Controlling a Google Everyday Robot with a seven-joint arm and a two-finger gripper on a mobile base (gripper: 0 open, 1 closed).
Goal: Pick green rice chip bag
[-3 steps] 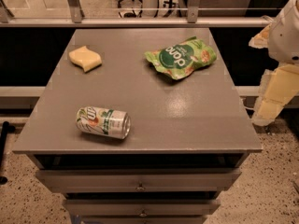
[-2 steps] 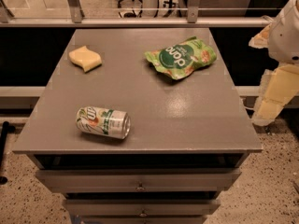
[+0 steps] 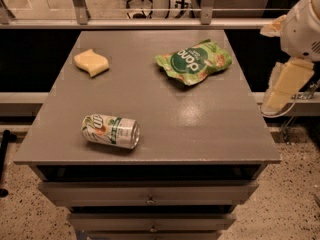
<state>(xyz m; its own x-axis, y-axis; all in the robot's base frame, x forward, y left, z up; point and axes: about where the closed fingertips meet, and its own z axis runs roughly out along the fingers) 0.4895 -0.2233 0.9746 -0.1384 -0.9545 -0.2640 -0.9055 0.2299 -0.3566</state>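
Your grey table (image 3: 210,129) has drawers (image 3: 150,191) beneath and stands on a speckled floor (image 3: 295,194). On it: one green rice chip bag (image 3: 195,61), far right; one soda can (image 3: 110,131) on its side, near left; one yellow sponge (image 3: 91,62), far left. One end effector (image 3: 286,88) hangs beyond the table's right edge; it is open.

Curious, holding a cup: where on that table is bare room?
Bare: the table front right, beyond the soda can; also the middle strip between sponge and green rice chip bag. Nowhere crowded. The gripper hangs off the right edge.
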